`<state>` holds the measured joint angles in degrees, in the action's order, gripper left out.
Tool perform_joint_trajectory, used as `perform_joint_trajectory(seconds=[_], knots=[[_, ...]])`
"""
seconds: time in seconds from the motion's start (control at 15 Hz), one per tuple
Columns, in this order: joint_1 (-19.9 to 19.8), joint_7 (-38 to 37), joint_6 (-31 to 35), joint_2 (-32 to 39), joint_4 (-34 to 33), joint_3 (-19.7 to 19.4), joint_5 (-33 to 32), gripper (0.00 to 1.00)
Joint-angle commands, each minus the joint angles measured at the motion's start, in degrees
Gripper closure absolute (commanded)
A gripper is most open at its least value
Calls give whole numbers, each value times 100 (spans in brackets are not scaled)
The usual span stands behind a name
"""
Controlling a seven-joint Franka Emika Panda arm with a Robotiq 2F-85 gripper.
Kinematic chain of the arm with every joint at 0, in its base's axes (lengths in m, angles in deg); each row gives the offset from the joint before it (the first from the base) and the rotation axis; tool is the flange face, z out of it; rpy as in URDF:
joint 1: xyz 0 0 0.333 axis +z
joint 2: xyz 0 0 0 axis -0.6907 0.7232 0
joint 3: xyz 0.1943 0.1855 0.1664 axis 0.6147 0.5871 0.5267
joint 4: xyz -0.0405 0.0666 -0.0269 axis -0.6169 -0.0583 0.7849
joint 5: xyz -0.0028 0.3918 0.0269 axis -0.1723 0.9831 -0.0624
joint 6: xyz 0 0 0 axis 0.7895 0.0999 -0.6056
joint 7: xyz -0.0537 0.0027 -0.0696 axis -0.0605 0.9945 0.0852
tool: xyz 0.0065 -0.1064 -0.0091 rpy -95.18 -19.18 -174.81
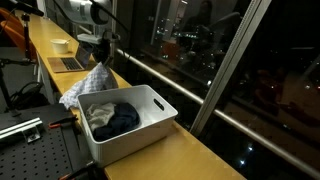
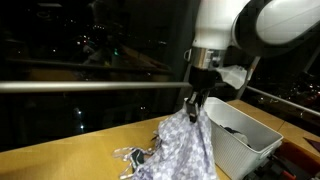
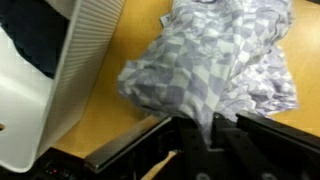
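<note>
Nearest the lens in an exterior view lies a perforated metal plate (image 1: pixel 25 135), and just behind it a white bin (image 1: pixel 135 145) stands on the wooden counter (image 1: pixel 205 150) with a dark garment (image 1: pixel 122 120) bundled inside. The checked cloth (image 1: pixel 90 88) hangs beside the bin's far corner, drawn up to a peak under the gripper (image 1: pixel 103 62), its lower folds spread on the counter just short of the bin's wall. From the opposite side, in an exterior view, the gripper (image 2: pixel 195 108) is closed on the top of the checked cloth (image 2: pixel 187 148), so the fabric forms a tent whose skirt rests on the wood, with the white bin (image 2: pixel 248 148) just beside it. The wrist view shows the fingers (image 3: pixel 225 135) meeting over a fold at the lower edge. The cloth (image 3: pixel 220 60) fans out beyond them, and the ribbed bin wall (image 3: pixel 85 70) runs along one side. The pinch looks to take only a small gather of thin fabric, so I judge the lift is best done slowly and straight up with the jaws kept firmly closed. Most of the cloth's weight sits on the counter, and a jerk could pull the fold free. The hem lying near the bin's corner could catch on the rim, so a rise well above it before any sideways travel seems wise.
</note>
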<state>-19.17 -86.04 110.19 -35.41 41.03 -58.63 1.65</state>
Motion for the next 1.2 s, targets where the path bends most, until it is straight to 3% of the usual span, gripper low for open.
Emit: perform_joint_trajectory(seconds=[0.0, 0.33, 0.67, 1.13], knots=[[-199, -185, -563, -1145, 394, 7, -160, 98], [-606, -260, -1644, -2414, 329, 77, -386, 98], [-1215, 252, -2636, -3453, 76, -25, -356, 98], [-1889, 872, -2415, -3536, 53, -288, -238, 98]])
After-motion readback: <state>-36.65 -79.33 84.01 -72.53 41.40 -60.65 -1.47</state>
